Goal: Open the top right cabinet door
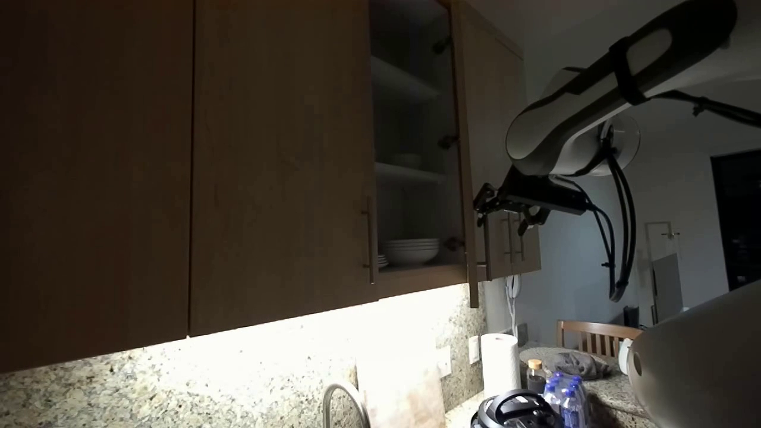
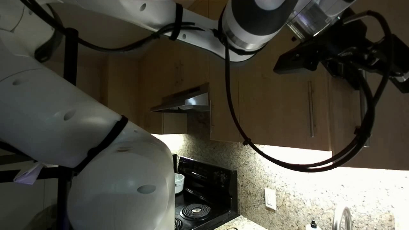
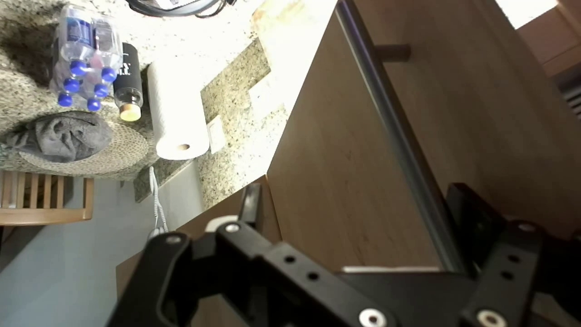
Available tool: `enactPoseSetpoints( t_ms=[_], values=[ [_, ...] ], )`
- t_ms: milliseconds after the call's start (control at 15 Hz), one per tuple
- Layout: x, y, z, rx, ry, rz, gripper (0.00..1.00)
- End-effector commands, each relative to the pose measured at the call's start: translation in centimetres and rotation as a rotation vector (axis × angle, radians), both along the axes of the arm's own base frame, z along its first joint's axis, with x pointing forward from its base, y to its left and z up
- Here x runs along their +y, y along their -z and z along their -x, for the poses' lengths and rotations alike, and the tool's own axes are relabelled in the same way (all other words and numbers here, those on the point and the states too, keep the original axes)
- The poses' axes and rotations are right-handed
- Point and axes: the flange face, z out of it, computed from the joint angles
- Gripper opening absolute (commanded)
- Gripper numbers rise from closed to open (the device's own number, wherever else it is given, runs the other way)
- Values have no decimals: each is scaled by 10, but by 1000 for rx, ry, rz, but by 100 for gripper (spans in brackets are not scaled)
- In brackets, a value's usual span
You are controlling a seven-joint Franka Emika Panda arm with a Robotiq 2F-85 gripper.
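Counter [image 3: 159,36] upper left, opened cabinet door [image 3: 476,113] right; gripper [image 3: 358,200] gapes wide around handle [image 3: 403,141], unclamped; pull seems unfinished, swing door further next.

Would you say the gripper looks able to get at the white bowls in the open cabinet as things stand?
Probably not: the gripper is at the handle on the outer face of the open cabinet door, so that door stands between it and the white bowls.

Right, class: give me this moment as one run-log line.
top right cabinet door: open; pincer: open; handle: beside one finger, contact unclear; white bowls: visible inside
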Motion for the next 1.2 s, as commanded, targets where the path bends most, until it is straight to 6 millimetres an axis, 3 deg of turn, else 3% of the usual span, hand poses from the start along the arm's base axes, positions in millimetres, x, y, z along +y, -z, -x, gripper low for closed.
enactPoseSetpoints(
  t_ms=[0, 467, 1133],
  values=[
    [-69, -19, 27, -8, 146, 7, 100],
    [-86, -25, 40, 0, 96, -7, 100],
    [-115, -47, 82, 44, -23, -9, 100]
  ],
)
